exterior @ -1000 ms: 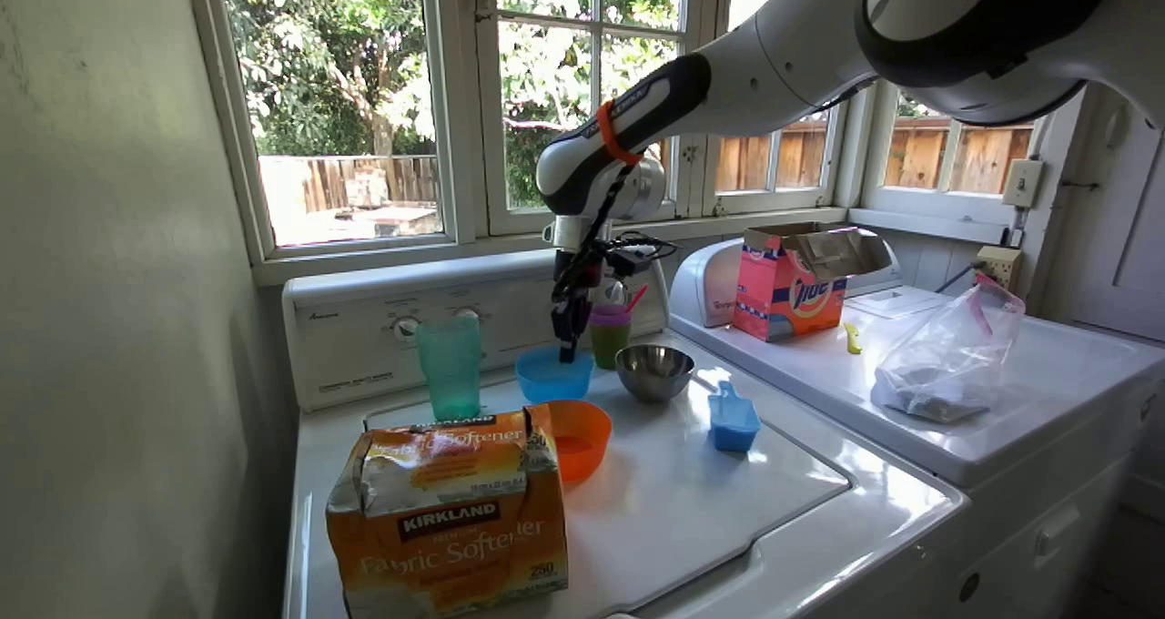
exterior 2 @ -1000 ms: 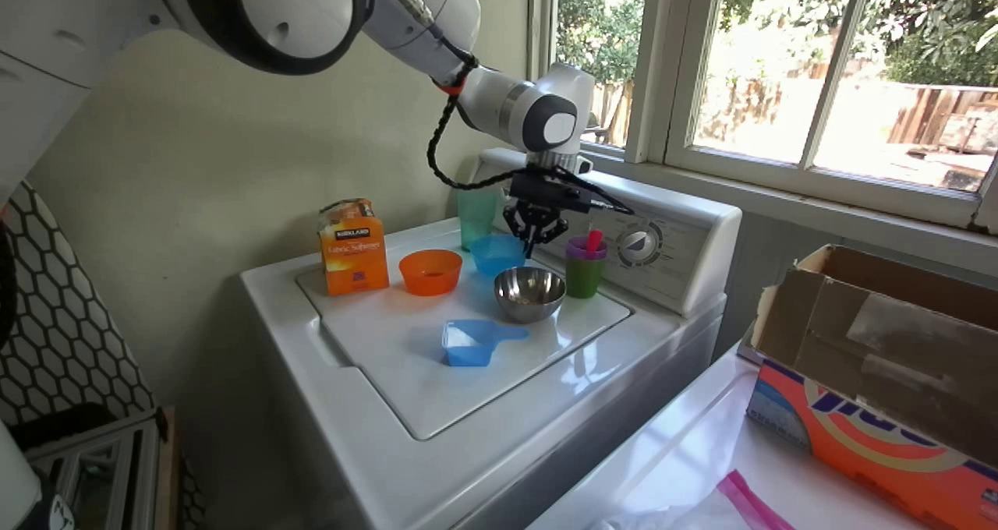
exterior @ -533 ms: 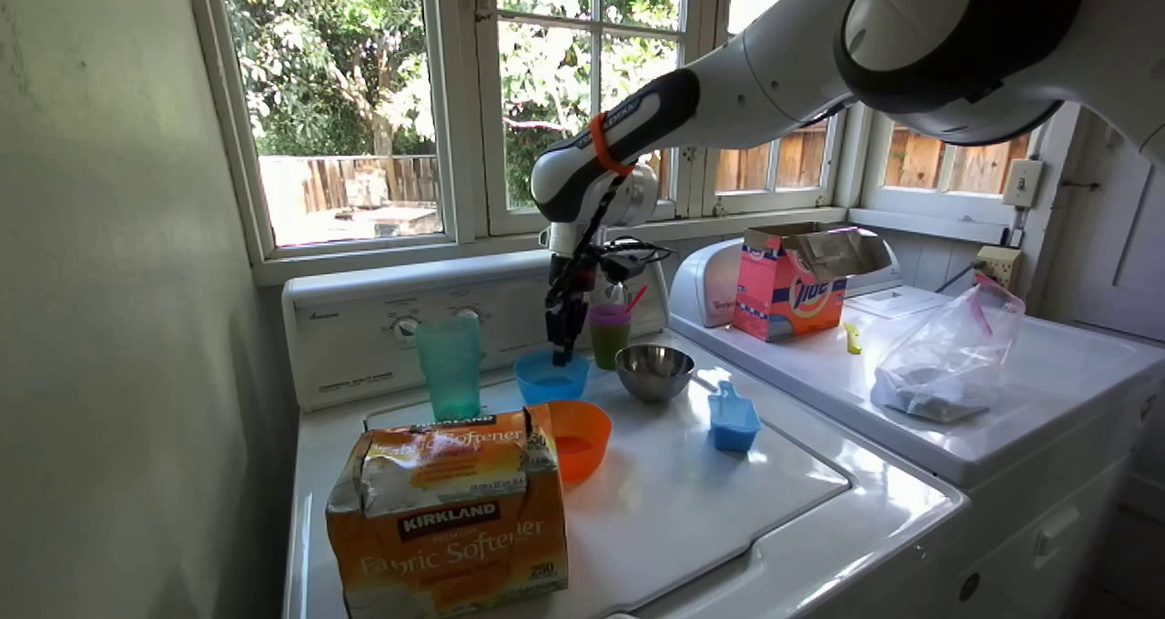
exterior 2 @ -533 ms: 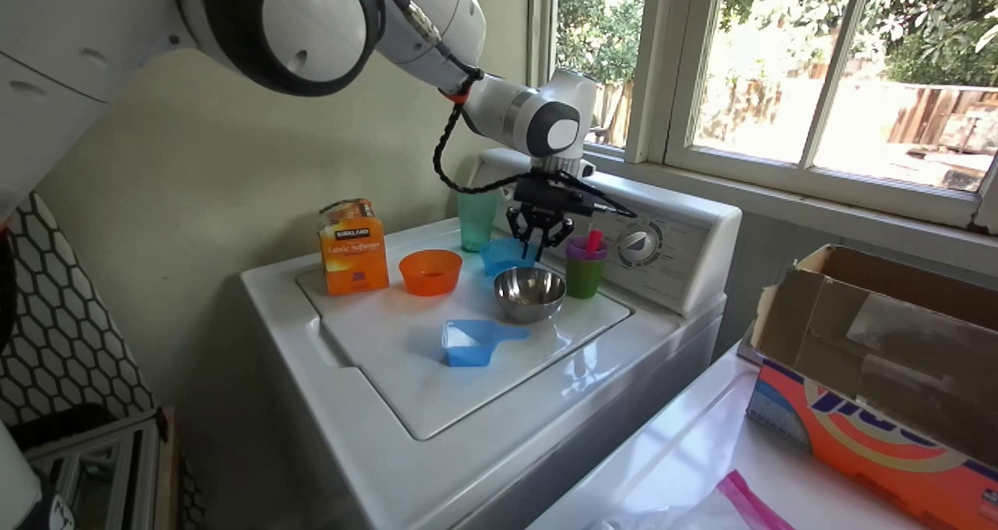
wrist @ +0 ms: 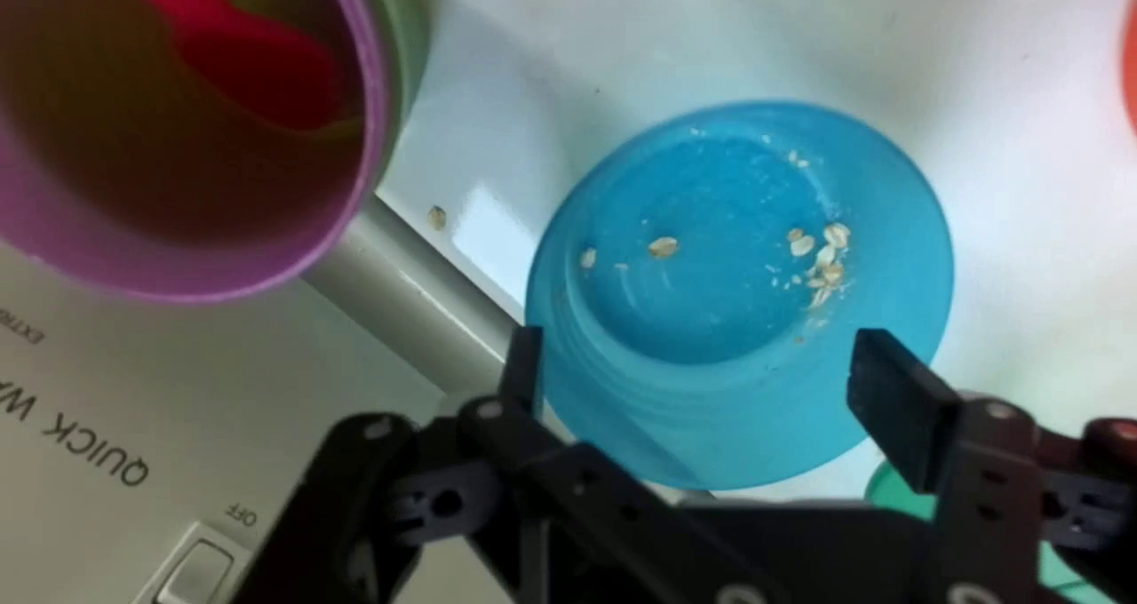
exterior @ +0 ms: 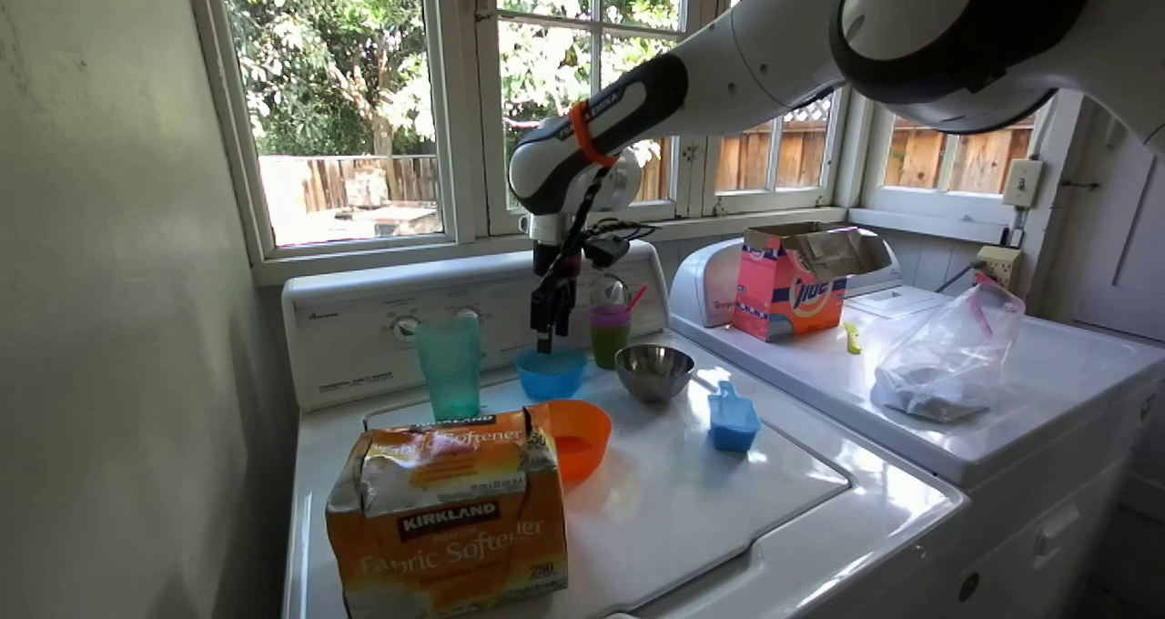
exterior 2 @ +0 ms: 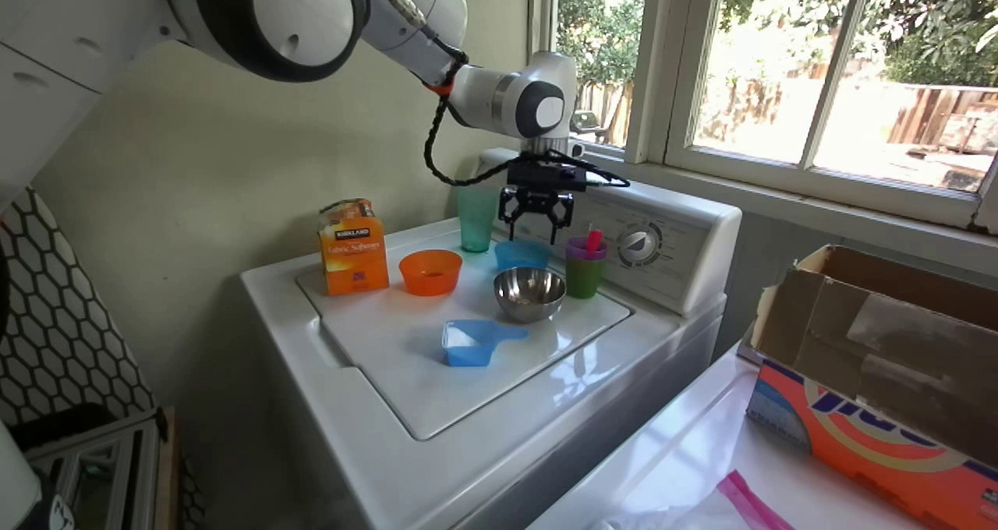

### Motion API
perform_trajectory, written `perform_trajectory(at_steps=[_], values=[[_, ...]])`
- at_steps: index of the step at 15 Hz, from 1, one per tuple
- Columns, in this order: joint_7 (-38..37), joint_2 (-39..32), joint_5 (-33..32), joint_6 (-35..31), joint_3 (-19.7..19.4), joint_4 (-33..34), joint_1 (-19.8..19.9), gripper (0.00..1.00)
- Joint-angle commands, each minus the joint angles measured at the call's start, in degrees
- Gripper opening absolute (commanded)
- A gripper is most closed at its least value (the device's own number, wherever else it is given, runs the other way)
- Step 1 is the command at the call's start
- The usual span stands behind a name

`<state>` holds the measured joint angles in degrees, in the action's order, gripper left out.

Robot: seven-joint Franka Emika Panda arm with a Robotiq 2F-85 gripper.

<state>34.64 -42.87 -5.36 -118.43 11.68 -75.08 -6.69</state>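
1. Item inspected: one blue bowl (wrist: 711, 315), round, translucent and glossy, its wall paler than its floor.
2. Contents: pale oat-like flakes (wrist: 828, 271) and fine crumbs, mostly bunched along one side in the wrist view; the crumbs are too small to count.
3. Position: the bowl sits upright on the lid (exterior 2: 421, 393) of the white washing machine (exterior 2: 468, 460), near the control panel (exterior: 364, 346), between the teal tumbler (exterior: 450, 373) and the purple-rimmed green cup (exterior 2: 585, 277).
4. Pincer: the gripper (exterior 2: 532, 238) has its two fingers well apart, over the bowl; whether either touches the rim cannot be told.
5. Bowls: three in all, the blue one, one orange bowl (exterior 2: 430, 282) and one steel bowl (exterior 2: 530, 309).
6. Drinking vessels: two, the tumbler and the cup; one red spoon (wrist: 258, 67) stands in the cup.
7. Scoops: one, the blue scoop (exterior 2: 472, 347), handled, near the steel bowl.
8. Boxes: two, one fabric softener box (exterior: 450, 537) on the lid and one detergent box (exterior: 790, 305) on a second white appliance (exterior: 1074, 364).
9. Also on that appliance: one clear plastic bag (exterior: 947, 364) and one small yellow item (exterior: 853, 339).
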Motion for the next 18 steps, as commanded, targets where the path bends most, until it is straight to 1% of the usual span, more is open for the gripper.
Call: perform_trajectory(at_steps=[1, 4, 7, 10, 12, 16, 18], values=[[-2.54, 0.79, -3.32, 3.34, -1.71, 0.07, -2.8, 1.0], [-4.35, 1.78, -6.35, 3.83, -2.46, -0.86, -4.65, 1.0], [-7.89, 5.24, -12.4, 3.25, -4.16, -4.3, -7.94, 1.0], [-17.23, 10.69, -19.18, 0.16, -6.5, -10.72, -11.3, 1.0], [-23.79, 14.05, -23.14, -0.1, -7.59, -14.37, -13.11, 1.0], [-36.39, 19.66, -29.15, 3.14, -8.91, -20.56, -14.97, 1.0], [-42.36, 22.29, -31.17, 5.26, -8.93, -23.79, -14.9, 1.0]])
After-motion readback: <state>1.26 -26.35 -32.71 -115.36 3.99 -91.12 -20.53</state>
